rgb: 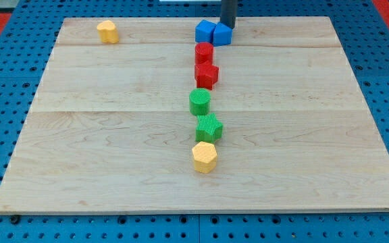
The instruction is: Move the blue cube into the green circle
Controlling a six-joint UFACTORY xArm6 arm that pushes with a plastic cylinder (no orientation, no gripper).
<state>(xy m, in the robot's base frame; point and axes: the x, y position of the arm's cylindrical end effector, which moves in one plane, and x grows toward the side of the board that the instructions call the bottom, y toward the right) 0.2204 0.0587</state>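
At about eleven o'clock on the wooden board [113, 135], close to its far edge, sits a yellow block [107, 32], well apart from everything else. Moving right toward the board's middle, a rough column of blocks runs from twelve o'clock down toward six. At its top are two blue blocks touching each other: a blue cube [205, 31] on the left and a second blue block [222, 34] just at its three o'clock side. My tip [227, 25] comes down from the view's top and stands right against the back of that second blue block, at roughly one o'clock from the blue cube. No claw is fitted, only the dark rod, so nothing is held. Below the blue pair, at six o'clock, comes a red cylinder [204, 52], then a red star-shaped block [206, 75] touching it. Further down stands the green circle [200, 102], a round green block, then a green ridged block [209, 127], and lastly a yellow hexagon-like block [204, 156] nearest the view's bottom. Around the board lies a blue pegboard surface [19, 223]
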